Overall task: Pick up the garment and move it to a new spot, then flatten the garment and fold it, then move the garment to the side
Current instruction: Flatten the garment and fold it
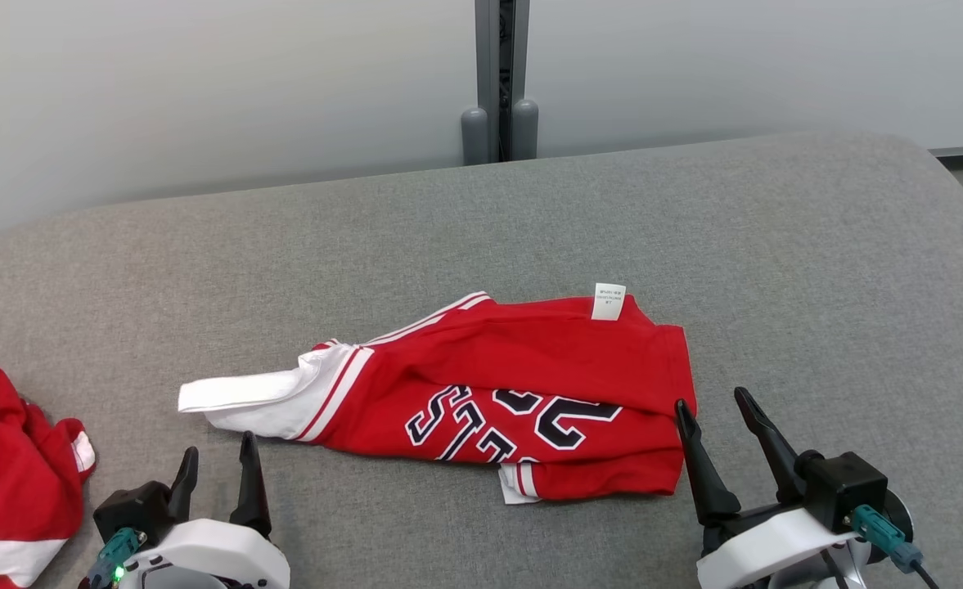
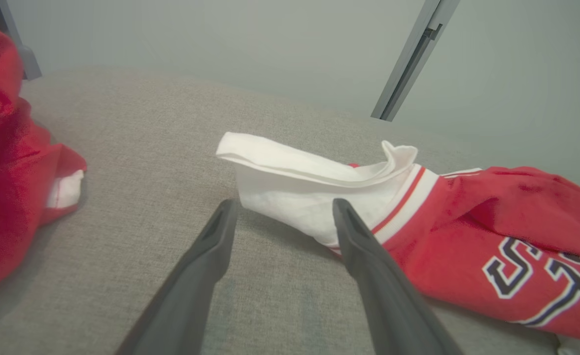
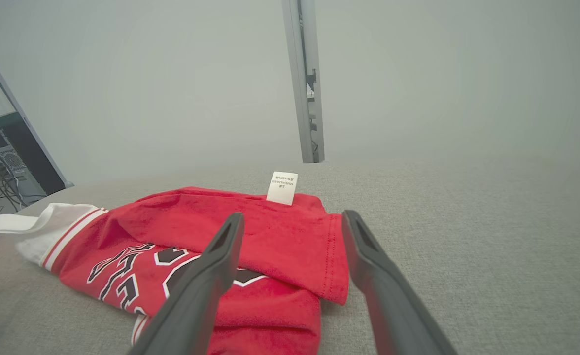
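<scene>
The garment [image 1: 522, 384] is a red jersey with white trim and dark lettering, lying folded in the middle of the grey padded surface [image 1: 530, 221]. Its white end points left and a white tag sticks up at its far edge. My left gripper [image 1: 217, 460] is open just in front of that white end [image 2: 294, 197], with nothing between its fingers. At the garment's right edge [image 3: 290, 236] my right gripper [image 1: 712, 417] stands open, with its left finger over the red cloth and nothing held.
A second red and white cloth [image 1: 6, 474] lies bunched at the left edge of the surface, close to my left gripper. A grey post [image 1: 499, 82] stands against the pale wall behind the surface. To the right of the garment the grey surface is bare.
</scene>
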Robot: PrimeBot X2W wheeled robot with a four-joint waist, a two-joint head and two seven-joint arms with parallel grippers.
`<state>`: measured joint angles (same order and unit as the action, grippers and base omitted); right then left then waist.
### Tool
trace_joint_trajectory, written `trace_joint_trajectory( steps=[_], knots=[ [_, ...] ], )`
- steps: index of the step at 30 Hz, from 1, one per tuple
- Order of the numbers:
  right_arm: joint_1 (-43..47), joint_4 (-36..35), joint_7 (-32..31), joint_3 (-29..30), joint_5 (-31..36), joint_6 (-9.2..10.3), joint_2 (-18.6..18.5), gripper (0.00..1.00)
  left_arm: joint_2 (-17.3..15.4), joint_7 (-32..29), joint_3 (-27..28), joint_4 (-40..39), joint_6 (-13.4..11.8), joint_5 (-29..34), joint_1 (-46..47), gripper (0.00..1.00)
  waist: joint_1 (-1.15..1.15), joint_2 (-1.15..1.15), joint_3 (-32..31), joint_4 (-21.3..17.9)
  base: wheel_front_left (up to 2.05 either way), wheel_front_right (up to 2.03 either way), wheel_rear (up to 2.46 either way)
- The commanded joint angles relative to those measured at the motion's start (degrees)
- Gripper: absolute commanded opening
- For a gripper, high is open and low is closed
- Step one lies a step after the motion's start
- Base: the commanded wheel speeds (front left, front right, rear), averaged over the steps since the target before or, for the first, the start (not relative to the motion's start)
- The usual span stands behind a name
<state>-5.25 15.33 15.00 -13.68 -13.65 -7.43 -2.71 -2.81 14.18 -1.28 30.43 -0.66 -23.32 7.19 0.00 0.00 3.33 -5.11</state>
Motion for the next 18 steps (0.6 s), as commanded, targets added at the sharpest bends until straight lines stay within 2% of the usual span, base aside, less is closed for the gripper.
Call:
trace_joint_trajectory(
  steps=[1,4,8,14,18],
  knots=[
    [0.7,-0.1,0.3,-0.1,0.2,-0.12,-0.4,1.00,-0.2,0.5,-0.2,0.2,-1.2,0.9,-0.9,1.00,0.00,0.00,-0.6,0.2,0.00,0.00,0.00],
    [1.1,-0.2,0.3,-0.4,0.3,-0.12,-0.4,1.00,-0.3,0.8,-0.4,-0.8,-2.8,2.7,-1.3,1.00,0.00,0.00,-1.1,0.4,0.00,0.00,0.00],
    [1.3,-0.3,0.3,-0.7,0.5,-0.12,-0.4,1.00,-0.3,1.1,0.3,-5.5,-3.5,4.2,-2.6,1.00,0.00,0.00,-1.8,0.9,0.00,0.00,0.00],
    [1.5,-0.2,0.3,-1.8,0.1,-0.12,-0.4,1.00,-0.2,1.1,0.2,-13.3,-4.2,3.1,-6.4,1.00,0.00,0.00,-2.8,1.4,0.00,0.00,0.00],
    [1.6,0.2,0.3,-2.0,0.0,-0.12,-0.4,1.00,-0.2,1.1,-0.8,-14.6,-4.5,2.2,-8.3,1.00,0.00,0.00,-3.2,1.4,0.00,0.00,0.00]
  ],
)
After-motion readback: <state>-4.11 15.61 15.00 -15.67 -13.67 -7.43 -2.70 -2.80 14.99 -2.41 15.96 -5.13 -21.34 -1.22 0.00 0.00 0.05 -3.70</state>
